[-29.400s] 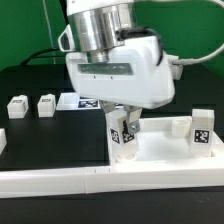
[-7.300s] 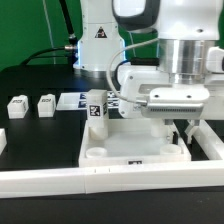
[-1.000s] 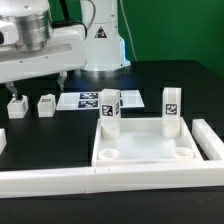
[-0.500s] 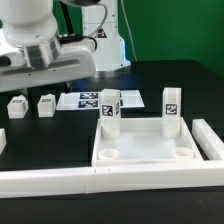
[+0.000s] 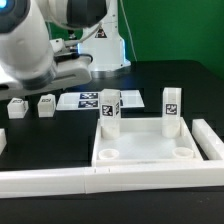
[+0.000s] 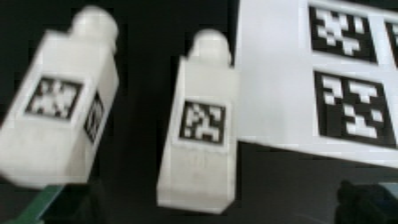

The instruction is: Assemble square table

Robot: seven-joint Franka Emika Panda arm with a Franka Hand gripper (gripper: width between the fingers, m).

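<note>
The square table's white top [image 5: 148, 150] lies at the front of the black table, with two tagged leg posts standing upright in its far corner sockets [image 5: 110, 110] [image 5: 171, 108]. Its near sockets [image 5: 108, 156] [image 5: 183, 154] hold nothing. Two loose leg posts [image 5: 17, 106] [image 5: 46, 104] rest at the exterior view's left. My gripper [image 5: 20, 92] hangs over them, open, with nothing between its fingers. The wrist view looks down at a slant on both posts [image 6: 57, 100] [image 6: 205, 120] lying side by side, close below.
The marker board [image 5: 88, 100] [image 6: 338, 80] lies just beside the loose posts. A long white L-shaped rail [image 5: 100, 182] runs along the front edge and up the exterior view's right. Another small white part [image 5: 2, 138] shows at the left edge.
The arm has swung down and toward the exterior view's left, over the two loose posts. The gripper has opened, and the table top and standing posts have not moved.
</note>
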